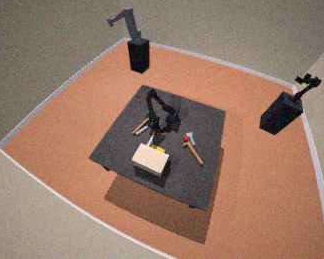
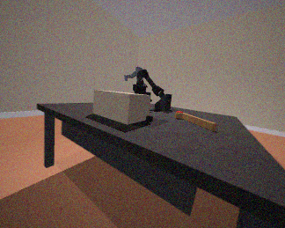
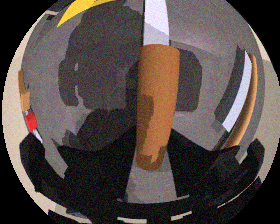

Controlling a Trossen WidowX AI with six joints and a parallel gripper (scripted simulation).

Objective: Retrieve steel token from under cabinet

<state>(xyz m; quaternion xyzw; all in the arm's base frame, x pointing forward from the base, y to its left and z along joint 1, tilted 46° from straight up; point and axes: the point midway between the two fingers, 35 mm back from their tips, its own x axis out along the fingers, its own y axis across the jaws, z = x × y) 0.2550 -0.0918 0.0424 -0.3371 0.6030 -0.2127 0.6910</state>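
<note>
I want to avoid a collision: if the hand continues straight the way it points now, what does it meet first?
Probably the dark tabletop: the hand, shut on a wooden-handled tool with pale blade, points down at it. Depth is unclear.

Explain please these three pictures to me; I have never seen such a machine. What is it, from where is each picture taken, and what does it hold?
The machine is a small black robot arm on a dark table. One picture looks down from above, one from the side at table height, and the round one comes from a camera on the arm's wrist. On the table stand a pale cabinet, a hammer with a wooden handle beside a small red thing, and another wooden-handled tool. The gripper is shut on a tool with a wooden handle and a pale blade, pointing toward the cabinet. The token does not show.
</note>
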